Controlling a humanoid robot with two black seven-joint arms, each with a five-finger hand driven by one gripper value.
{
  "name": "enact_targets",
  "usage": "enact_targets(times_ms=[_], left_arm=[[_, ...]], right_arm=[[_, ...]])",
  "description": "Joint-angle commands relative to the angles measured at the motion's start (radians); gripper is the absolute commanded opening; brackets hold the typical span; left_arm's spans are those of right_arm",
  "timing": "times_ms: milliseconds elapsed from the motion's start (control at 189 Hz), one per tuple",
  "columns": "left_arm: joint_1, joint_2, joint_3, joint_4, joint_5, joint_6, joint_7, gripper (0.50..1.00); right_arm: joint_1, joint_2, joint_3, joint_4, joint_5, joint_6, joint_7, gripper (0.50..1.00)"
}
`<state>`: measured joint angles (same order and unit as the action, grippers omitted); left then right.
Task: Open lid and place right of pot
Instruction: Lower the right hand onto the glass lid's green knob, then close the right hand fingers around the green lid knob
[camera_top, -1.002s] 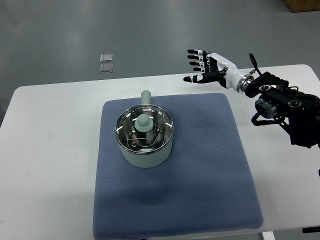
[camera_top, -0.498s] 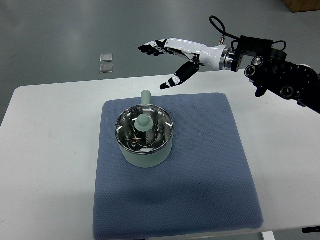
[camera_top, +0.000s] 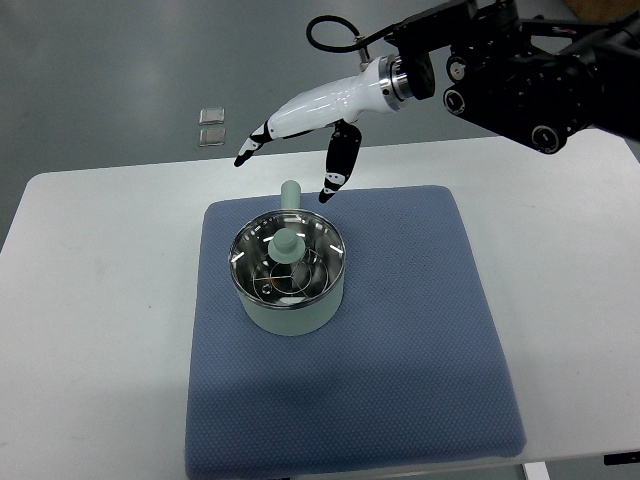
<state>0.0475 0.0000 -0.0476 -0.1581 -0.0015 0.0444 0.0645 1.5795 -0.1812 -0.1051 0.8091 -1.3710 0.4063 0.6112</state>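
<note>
Pot sits on the blue mat, left of the mat's middle and toward its far half. It is pale green outside, shiny metal inside the rim, and upright. Its stub handle sticks out from the far side of the pot. Lid is on the pot, clear glass with a pale green knob at the centre. Right hand comes in from the right edge and hangs above and behind the pot, past the handle, not touching pot or lid. Fingers are apart and stretched out toward the left, holding nothing; thumb points down toward the mat's far edge just right of the handle. Black forearm runs off to the upper right of the pot. Mat lies on a white table. Space on the mat right of the pot is bare cloth. Two small clear squares lie on the grey floor beyond the table, far left of the pot.
</note>
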Motion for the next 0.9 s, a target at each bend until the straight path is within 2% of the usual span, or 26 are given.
enact_targets(times_ms=[0, 292, 413, 588, 726, 843, 896], left_arm=[[0.0, 0.0, 0.0, -0.001, 0.0, 0.0, 0.0, 1.0], [0.002, 0.0, 0.0, 0.003, 0.0, 0.0, 0.0, 1.0], [0.002, 0.0, 0.0, 0.005, 0.0, 0.0, 0.0, 1.0], [0.002, 0.0, 0.0, 0.005, 0.0, 0.0, 0.0, 1.0], [0.002, 0.0, 0.0, 0.006, 0.0, 0.0, 0.0, 1.0], [0.002, 0.0, 0.0, 0.008, 0.0, 0.0, 0.0, 1.0], [0.002, 0.0, 0.0, 0.006, 0.0, 0.002, 0.0, 1.0]], right_arm=[[0.036, 0.037, -0.067, 0.028, -0.054, -0.004, 0.0, 0.932], [0.027, 0.121, -0.085, 0.028, -0.105, -0.012, 0.0, 0.932], [0.014, 0.121, -0.099, 0.021, -0.109, -0.017, 0.0, 0.932], [-0.004, 0.123, -0.137, -0.004, -0.109, -0.075, 0.0, 0.928], [-0.023, 0.123, -0.142, -0.019, -0.109, -0.081, 0.0, 0.924], [-0.029, 0.121, -0.14, -0.019, -0.109, -0.083, 0.0, 0.899], [-0.03, 0.12, -0.14, -0.021, -0.109, -0.083, 0.0, 0.858]])
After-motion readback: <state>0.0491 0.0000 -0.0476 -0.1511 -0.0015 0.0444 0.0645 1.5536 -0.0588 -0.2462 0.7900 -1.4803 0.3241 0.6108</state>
